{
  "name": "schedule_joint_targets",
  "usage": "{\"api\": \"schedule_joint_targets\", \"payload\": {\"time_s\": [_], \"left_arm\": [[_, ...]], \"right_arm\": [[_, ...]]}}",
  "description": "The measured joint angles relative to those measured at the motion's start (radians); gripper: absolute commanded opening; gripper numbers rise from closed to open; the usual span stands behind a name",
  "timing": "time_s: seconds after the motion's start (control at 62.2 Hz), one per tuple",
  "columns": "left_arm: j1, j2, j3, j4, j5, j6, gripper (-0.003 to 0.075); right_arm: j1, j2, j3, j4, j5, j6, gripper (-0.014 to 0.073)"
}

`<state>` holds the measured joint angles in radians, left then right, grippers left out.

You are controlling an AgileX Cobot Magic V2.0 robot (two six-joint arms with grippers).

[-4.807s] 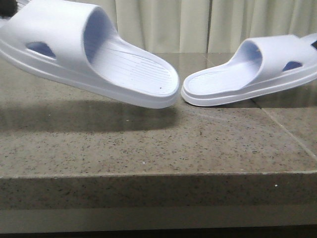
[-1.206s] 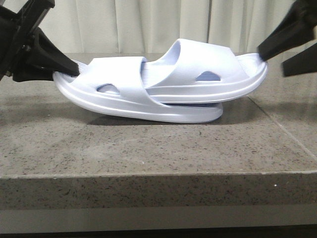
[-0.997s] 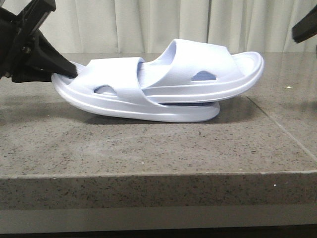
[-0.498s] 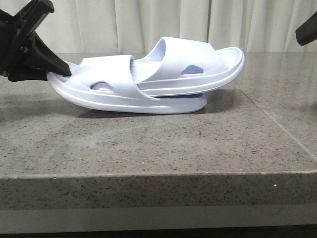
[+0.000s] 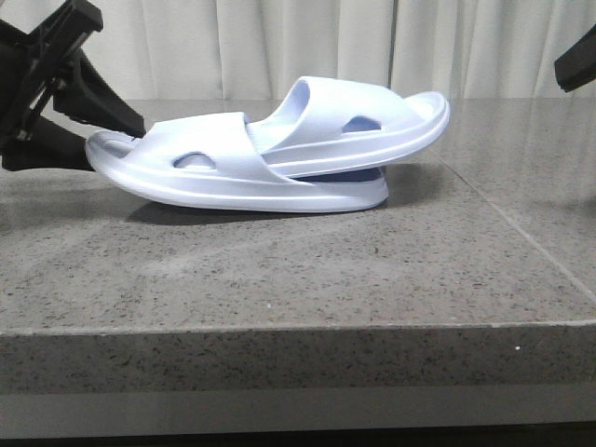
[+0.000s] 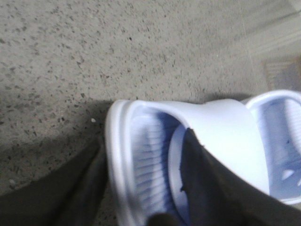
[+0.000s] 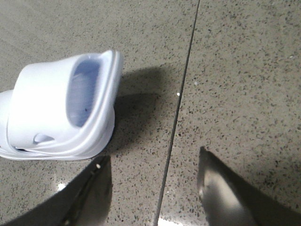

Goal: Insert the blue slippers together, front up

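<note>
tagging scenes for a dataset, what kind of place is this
Probably an indoor test bench rather than a home: a speckled stone counter with tile seams, pale curtains behind it, and only the nested slippers between the left gripper and right gripper.

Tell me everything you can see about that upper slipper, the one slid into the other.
The upper slipper is pale lavender-blue, looks like moulded foam, with a thick ridged sole, wide strap and small oval side cut-out. It sits sole-down, one end tucked under the lower slipper's strap, the other end tilted upward past the lower sole. No end effector touches it; the right end effector is open, apart.
</note>
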<state>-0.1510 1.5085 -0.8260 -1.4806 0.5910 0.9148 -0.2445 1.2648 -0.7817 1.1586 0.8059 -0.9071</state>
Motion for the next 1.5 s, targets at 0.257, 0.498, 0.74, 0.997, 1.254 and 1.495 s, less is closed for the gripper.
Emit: {"api": "schedule_joint_targets", "payload": {"time_s": [0.257,0.498,0.74,0.997,1.254,1.495], "left_arm": [[0.003,-0.009,-0.072,0.258,0.019,-0.094,0.0418],[0.069,-0.145,-0.163,0.743,0.101,-0.387,0.0418],[0.073,-0.377,-0.172,1.255,0.229,-0.723,0.0418],[0.076,-0.627,-0.127,1.558,0.363,-0.941,0.0418],[0.076,-0.886,-0.005,1.594,0.366,-0.968,0.0417],[0.076,-1.025,0.095,1.585,0.288,-0.968,0.0417]], "right_arm": [[0.000,-0.001,0.000,-0.021,0.037,0.000,0.0438],[0.027,-0.088,-0.019,-0.123,0.088,0.059,0.0438],[0.198,-0.271,-0.126,-0.573,0.136,0.444,0.0437],[0.282,-0.427,-0.143,-0.966,0.250,0.773,0.0437],[0.282,-0.626,-0.106,-0.990,0.289,0.809,0.0437],[0.282,-0.788,-0.016,-0.990,0.239,0.811,0.0437]]}}
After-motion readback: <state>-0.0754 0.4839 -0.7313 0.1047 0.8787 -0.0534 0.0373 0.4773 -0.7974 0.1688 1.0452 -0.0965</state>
